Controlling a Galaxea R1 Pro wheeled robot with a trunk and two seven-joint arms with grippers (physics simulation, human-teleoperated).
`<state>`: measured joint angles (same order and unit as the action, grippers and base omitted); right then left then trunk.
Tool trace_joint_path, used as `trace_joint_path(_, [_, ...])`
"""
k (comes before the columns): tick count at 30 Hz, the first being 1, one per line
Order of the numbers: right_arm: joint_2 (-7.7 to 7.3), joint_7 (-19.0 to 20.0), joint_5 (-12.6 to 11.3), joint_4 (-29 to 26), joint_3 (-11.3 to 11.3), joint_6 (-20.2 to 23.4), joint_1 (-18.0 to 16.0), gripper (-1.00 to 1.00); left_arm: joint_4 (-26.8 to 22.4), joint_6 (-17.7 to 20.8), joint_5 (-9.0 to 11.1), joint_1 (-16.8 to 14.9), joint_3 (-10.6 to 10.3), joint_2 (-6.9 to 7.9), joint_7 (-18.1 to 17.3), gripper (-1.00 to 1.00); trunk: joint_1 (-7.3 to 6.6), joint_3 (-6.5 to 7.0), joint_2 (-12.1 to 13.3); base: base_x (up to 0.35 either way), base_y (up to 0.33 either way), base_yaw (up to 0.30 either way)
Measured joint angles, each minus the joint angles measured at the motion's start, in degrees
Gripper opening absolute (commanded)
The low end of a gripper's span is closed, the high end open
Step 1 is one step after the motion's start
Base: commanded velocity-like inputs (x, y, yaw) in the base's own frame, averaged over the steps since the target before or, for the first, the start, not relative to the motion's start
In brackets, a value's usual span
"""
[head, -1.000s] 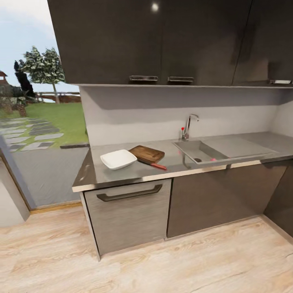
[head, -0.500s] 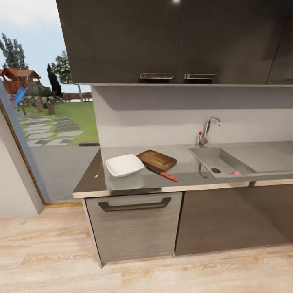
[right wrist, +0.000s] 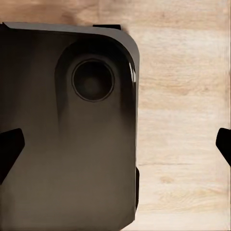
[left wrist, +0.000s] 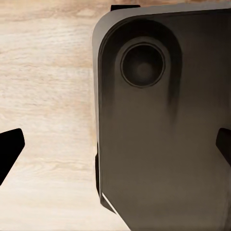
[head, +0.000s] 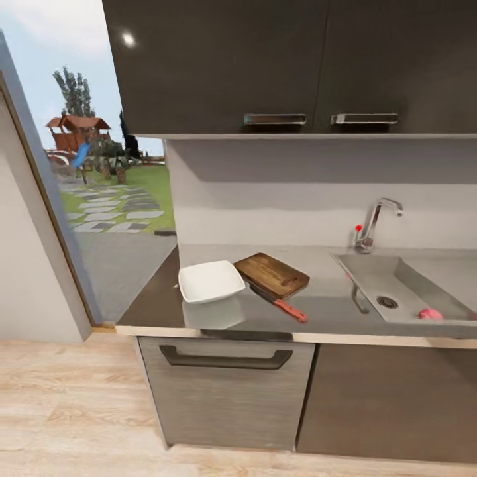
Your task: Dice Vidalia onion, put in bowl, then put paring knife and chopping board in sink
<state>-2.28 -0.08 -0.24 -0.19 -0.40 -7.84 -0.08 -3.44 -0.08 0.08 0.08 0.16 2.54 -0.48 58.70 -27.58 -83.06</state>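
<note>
Grey countertop (head: 331, 311) (glossy), wood floor (head: 66, 404) below

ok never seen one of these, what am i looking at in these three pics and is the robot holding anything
These are simulator renders from a wheeled robot with two arms. The big picture comes from its head camera, facing a kitchen countertop. On it sit a white bowl, a brown chopping board and, beside the board, a paring knife with a red handle. To the right is the sink with its tap; the pink thing in it is the onion.

The other two pictures come from cameras near each gripper, pointing down at the wooden floor and at a dark rounded body, probably the robot's own base. The dark tips at the edges are the fingers of the left gripper and those of the right, spread wide, holding nothing.
</note>
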Motion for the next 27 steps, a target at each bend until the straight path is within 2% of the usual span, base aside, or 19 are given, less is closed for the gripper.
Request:
trace_joint_path(11, [0.00,0.0,0.0,0.0,0.0,0.0,0.0,1.00,-0.1,-0.9,0.0,0.0,0.0,-0.08,0.0,1.00,0.01,0.00,0.0,0.261,-0.209,0.017])
trace_joint_path(16, [0.00,0.0,0.0,0.0,0.0,0.0,0.0,1.00,-0.2,-1.5,0.0,0.0,0.0,-1.39,0.1,1.00,0.03,0.00,0.0,0.050,-0.037,0.000])
trace_joint_path(21, [0.00,0.0,0.0,0.0,0.0,0.0,0.0,1.00,-0.2,-1.5,0.0,0.0,0.0,-1.77,0.1,1.00,0.03,0.00,0.0,0.005,-0.004,0.000])
trace_joint_path(27, [0.00,0.0,0.0,0.0,0.0,0.0,0.0,1.00,-0.3,-1.5,0.0,0.0,0.2,-1.83,0.1,1.00,-1.28,1.07,2.4,0.000,0.000,0.000])
